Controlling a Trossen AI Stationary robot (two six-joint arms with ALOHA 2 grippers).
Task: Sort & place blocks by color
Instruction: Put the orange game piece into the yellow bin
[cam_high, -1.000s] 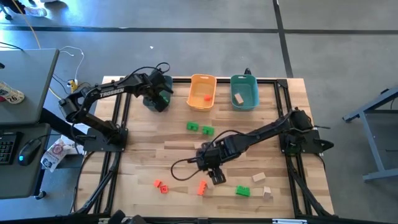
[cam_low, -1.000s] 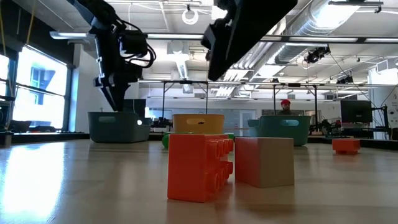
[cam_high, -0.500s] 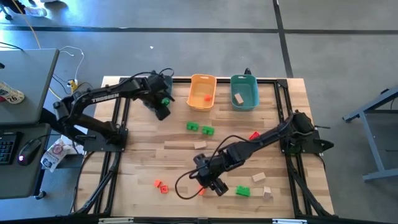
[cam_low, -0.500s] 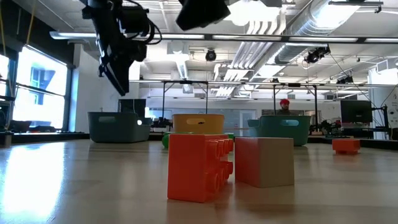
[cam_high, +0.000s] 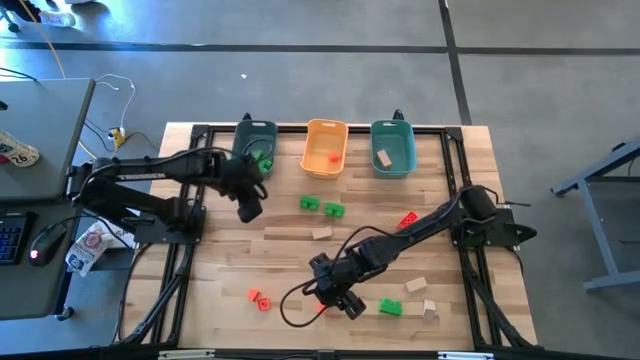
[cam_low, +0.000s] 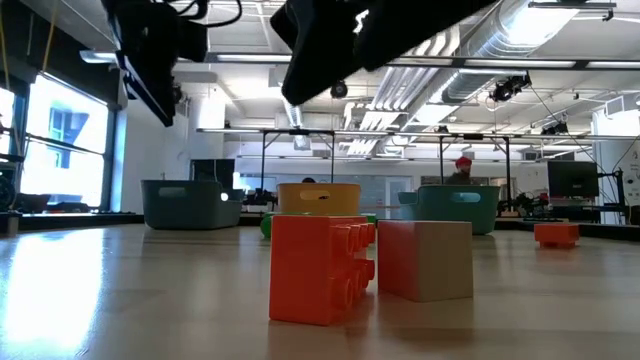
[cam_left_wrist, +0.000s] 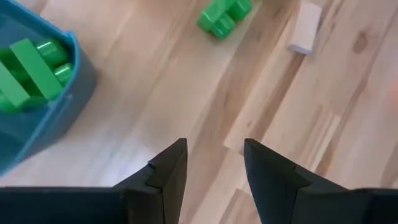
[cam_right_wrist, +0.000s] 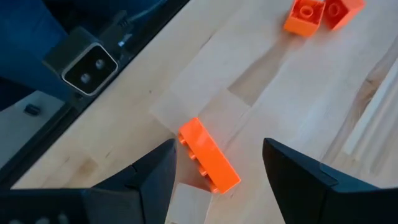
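My left gripper hangs open over bare table, just on the near side of the dark teal bin, which has green blocks in it. Two green blocks and a tan block lie to its right. My right gripper is open above an orange block near the front edge. Its fingers are still well above that block. A tan block lies against the orange one.
The orange bin holds a red block and the teal bin a tan one, both at the far edge. Loose on the table are red blocks, another red block, a green block and tan blocks. A camera box sits at the front edge.
My left gripper has left the dark teal bin, rising and going toward the table's near edge, still open. My right gripper has gone toward the near edge and a little down over the orange block, and it has rolled about its own axis.
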